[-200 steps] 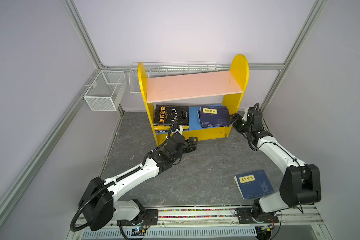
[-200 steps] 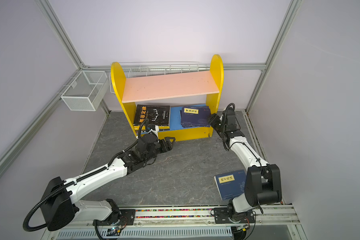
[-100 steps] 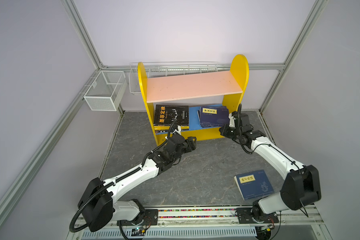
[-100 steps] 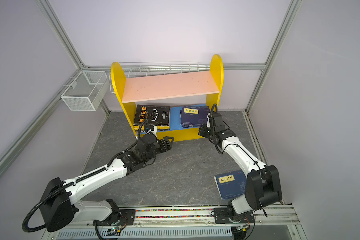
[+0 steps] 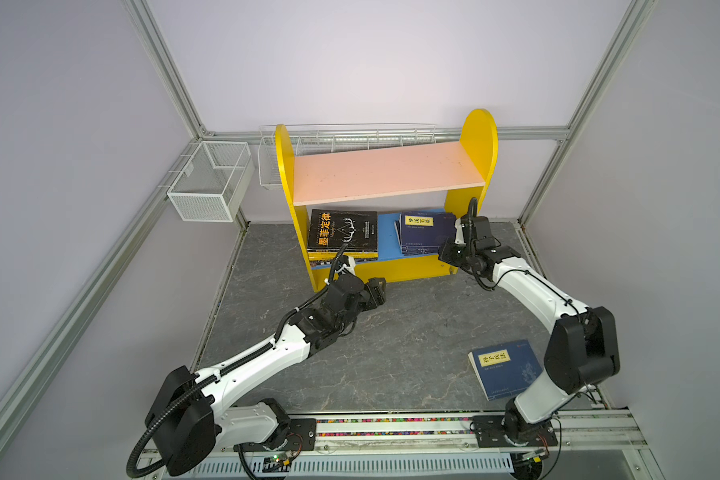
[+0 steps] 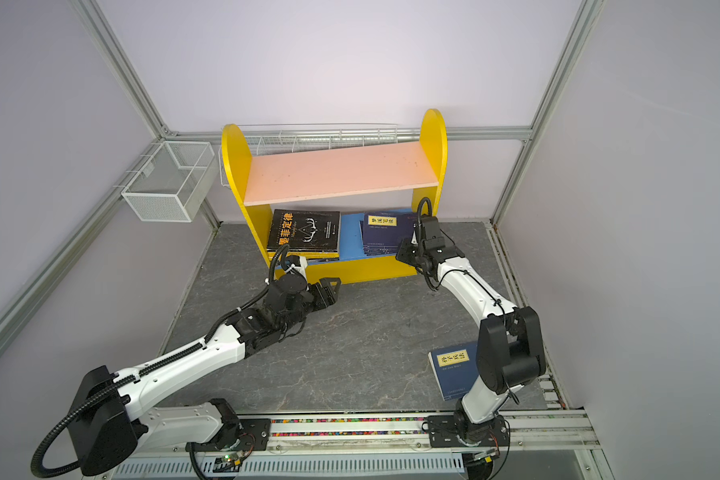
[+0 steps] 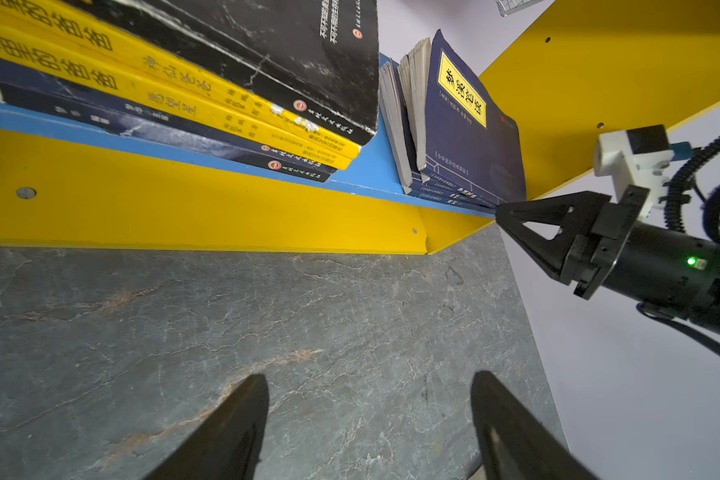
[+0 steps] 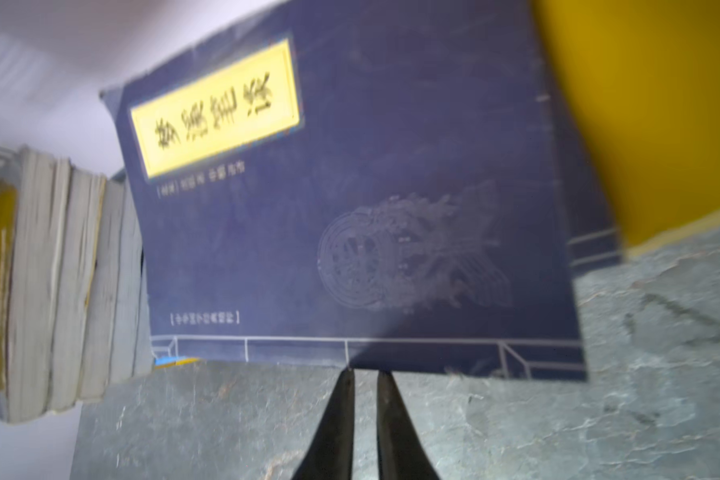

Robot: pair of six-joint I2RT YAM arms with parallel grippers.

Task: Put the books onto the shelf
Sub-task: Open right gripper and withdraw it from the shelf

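Black left gripper (image 5: 376, 289) is hovering spread above the bench (image 5: 412, 332), arm stretched toward the shelf (image 5: 391, 174); right arm (image 5: 528, 286) is bending low, right gripper (image 7: 500, 212) pressed together at the navy books' (image 5: 422, 232) front edge on the blue board (image 5: 387, 239)

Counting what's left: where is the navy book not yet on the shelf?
In both top views the navy book lies flat on the tabletop at front right, beside the right arm's base, apart from the shelf.

A white mesh basket (image 5: 208, 183) hangs on the aluminium frame (image 5: 80, 307) above the grey marbled tabletop (image 5: 412, 332).
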